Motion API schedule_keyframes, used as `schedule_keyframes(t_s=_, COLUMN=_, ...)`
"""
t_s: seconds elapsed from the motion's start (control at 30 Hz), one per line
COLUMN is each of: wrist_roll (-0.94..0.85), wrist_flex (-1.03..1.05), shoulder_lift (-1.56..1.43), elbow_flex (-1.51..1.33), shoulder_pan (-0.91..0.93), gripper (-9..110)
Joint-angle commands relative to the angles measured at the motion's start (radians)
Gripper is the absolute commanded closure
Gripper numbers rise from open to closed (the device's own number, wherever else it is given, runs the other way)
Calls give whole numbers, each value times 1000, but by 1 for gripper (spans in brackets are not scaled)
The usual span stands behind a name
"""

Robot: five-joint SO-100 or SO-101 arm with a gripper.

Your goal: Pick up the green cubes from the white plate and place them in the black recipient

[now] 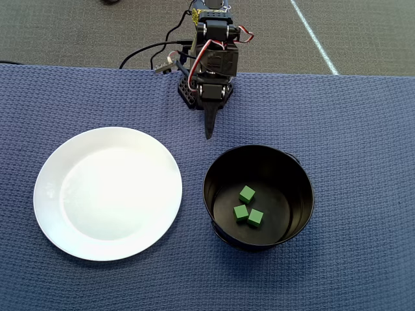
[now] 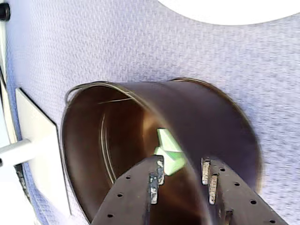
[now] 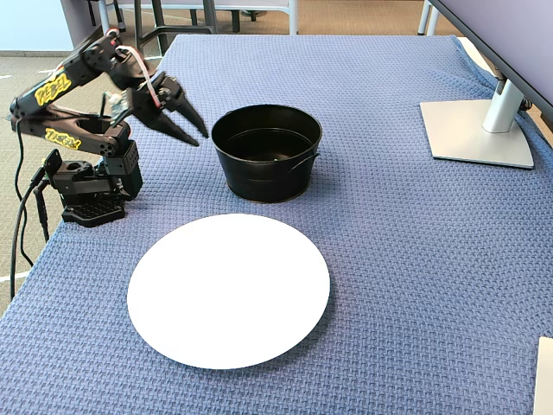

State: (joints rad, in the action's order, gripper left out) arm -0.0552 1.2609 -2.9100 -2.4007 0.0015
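Three small green cubes (image 1: 246,194) lie close together on the floor of the black recipient (image 1: 209,194), a round bucket. In the wrist view I see into the bucket (image 2: 211,122) and the cubes (image 2: 169,149) show between my fingers. The white plate (image 1: 107,194) is bare and lies left of the bucket in the overhead view; it also shows in the fixed view (image 3: 229,290) and in the wrist view (image 2: 225,9). My gripper (image 3: 197,136) is open and empty. It hangs in the air beside the bucket (image 3: 263,177), near the arm's base, and points at it (image 1: 209,133) (image 2: 183,166).
The arm's base (image 3: 91,203) stands at the edge of the blue woven cloth with cables trailing off. A monitor's grey stand (image 3: 475,130) sits on the far side of the bucket; it also shows in the wrist view (image 2: 37,140).
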Motion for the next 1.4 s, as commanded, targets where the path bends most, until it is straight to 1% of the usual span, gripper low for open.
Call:
schedule_keyframes(t_s=0.0, wrist_roll=-29, wrist_flex=83, shoulder_lift=-83, elbow_flex=-21, shoulder_pan=28, gripper=102)
schedule_keyframes(t_s=0.1, wrist_roll=-60, wrist_flex=100, shoulder_lift=-115, elbow_flex=-89, shoulder_pan=83, gripper=102)
schedule_keyframes(t_s=0.27, wrist_roll=-124, wrist_flex=-17, shoulder_lift=-129, elbow_flex=-374, shoulder_pan=120, gripper=102)
schedule_keyframes(t_s=0.43, wrist_roll=-117, wrist_flex=-31, shoulder_lift=-138, elbow_flex=-466, shoulder_pan=138, gripper=102)
schedule_keyframes(t_s=0.67, wrist_roll=-77, wrist_flex=-8, shoulder_lift=-161, elbow_flex=-472, shoulder_pan=166, gripper=102)
schedule_keyframes(t_s=0.9, wrist_roll=-81, wrist_flex=0, shoulder_lift=-160, elbow_flex=-469, shoulder_pan=132, gripper=102)
schedule_keyframes(t_s=1.1, wrist_roll=-41, wrist_flex=-107, shoulder_lift=-153, elbow_flex=-486, shoulder_pan=141, gripper=102)
schedule_keyframes(t_s=1.37, wrist_roll=-29, wrist_flex=-166, shoulder_lift=-152, elbow_flex=-508, shoulder_pan=143, gripper=102)
